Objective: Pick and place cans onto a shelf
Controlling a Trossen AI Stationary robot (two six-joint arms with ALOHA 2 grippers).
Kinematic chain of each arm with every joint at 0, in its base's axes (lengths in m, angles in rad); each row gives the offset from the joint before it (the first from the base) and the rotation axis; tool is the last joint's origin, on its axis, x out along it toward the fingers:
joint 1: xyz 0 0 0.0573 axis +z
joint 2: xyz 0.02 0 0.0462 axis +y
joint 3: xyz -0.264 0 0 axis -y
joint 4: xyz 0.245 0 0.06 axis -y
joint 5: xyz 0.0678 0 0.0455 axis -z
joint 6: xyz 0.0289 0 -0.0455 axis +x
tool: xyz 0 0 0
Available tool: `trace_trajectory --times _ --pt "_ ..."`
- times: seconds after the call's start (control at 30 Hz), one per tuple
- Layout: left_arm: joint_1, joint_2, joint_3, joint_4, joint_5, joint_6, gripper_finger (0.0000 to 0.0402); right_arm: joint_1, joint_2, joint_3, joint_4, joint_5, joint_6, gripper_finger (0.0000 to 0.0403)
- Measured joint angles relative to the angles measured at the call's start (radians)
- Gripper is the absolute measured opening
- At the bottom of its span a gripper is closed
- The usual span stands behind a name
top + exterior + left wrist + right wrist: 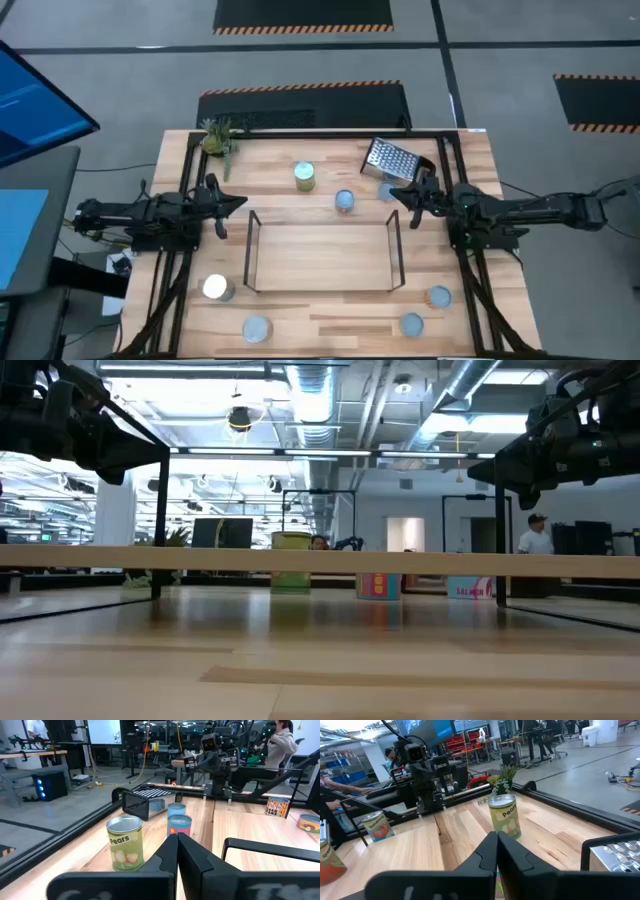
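Note:
The shelf [320,288], a black wire frame, stands at the table's middle on the wood. A green-labelled can [304,176] and a blue-topped can [344,201] stand upright behind it, with another can [386,190] close to my right gripper. Several more cans stand near the front edge, among them a white-topped can [215,288]. My left gripper [238,203] is shut and empty left of the shelf. My right gripper [392,192] is shut and empty at the shelf's far right corner. The left wrist view shows the pear can [125,842] and a blue can [179,826] ahead of the shut left fingers [192,857]. The right wrist view shows the pear can [504,816] ahead of my right gripper [496,836].
A perforated metal grater [392,158] lies at the far right, just behind my right gripper. A small green plant [217,135] stands at the far left corner. Black frame rails [190,180] run along both table sides. A person [535,535] stands in the room beyond.

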Motion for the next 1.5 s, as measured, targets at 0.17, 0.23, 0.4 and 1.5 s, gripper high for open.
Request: trace_trajectory --times 0.17,0.23,0.4,1.5 --pt "0.0 0.0 0.0 0.0 0.0 0.0 0.0 0.0 0.0 0.0 0.0 0.0 0.0 0.0033" --pt "0.0 0.0 0.0 0.0 0.0 0.0 0.0 0.0 0.0 0.0 0.0 0.0 0.0 0.0033" --pt "0.0 0.0 0.0 0.0 0.0 0.0 0.0 0.0 0.0 0.0 0.0 0.0 0.0 0.0033" --pt "-0.001 0.0 0.0 0.003 -0.021 -0.014 0.0 0.0 0.0 0.0 0.0 0.0 -0.003 0.0033"
